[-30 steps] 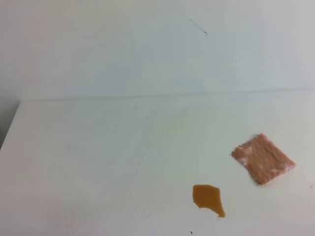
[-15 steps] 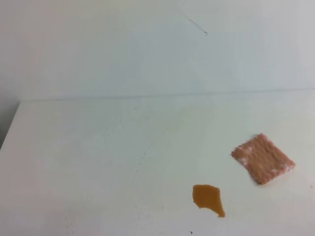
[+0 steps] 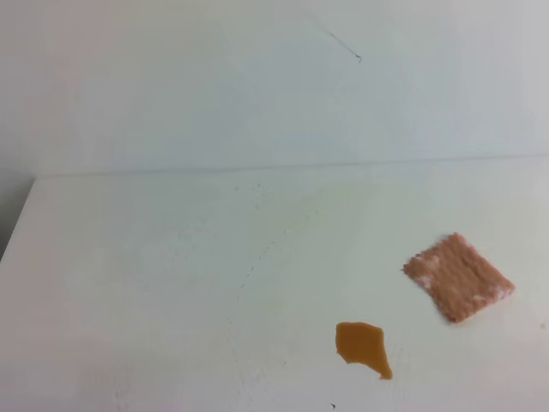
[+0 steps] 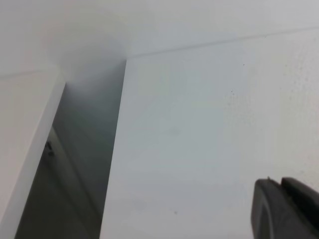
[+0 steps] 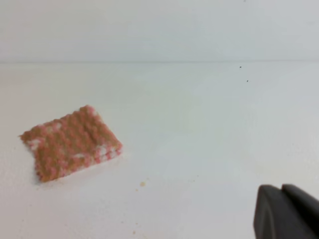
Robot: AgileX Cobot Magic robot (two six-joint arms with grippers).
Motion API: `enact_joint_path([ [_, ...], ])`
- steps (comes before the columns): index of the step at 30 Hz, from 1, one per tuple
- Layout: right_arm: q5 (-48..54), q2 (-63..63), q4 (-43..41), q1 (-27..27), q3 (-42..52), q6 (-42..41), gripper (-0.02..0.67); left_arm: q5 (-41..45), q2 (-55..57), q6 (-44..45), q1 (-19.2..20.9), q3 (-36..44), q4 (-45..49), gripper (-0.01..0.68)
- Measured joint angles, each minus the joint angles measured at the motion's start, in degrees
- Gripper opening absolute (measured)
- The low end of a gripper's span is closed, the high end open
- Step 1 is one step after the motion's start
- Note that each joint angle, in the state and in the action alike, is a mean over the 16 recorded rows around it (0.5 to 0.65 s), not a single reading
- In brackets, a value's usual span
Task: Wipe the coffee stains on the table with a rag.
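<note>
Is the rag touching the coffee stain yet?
Apart. The exterior high view shows bare table between the rag and the coffee stain.

A bare test-bench setting, likely a lab: a plain white desk [image 3: 154, 283] meets a blank white wall [image 3: 214, 86] along its far edge, with no furnishings.
</note>
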Motion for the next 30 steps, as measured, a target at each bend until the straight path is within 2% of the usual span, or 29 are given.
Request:
enact_joint_path([
  [30, -0.23, 0.06, 0.0, 0.0, 0.0, 0.0, -0.004, 0.0, 0.1, -0.01, 0.0, 0.0, 0.0, -0.003],
])
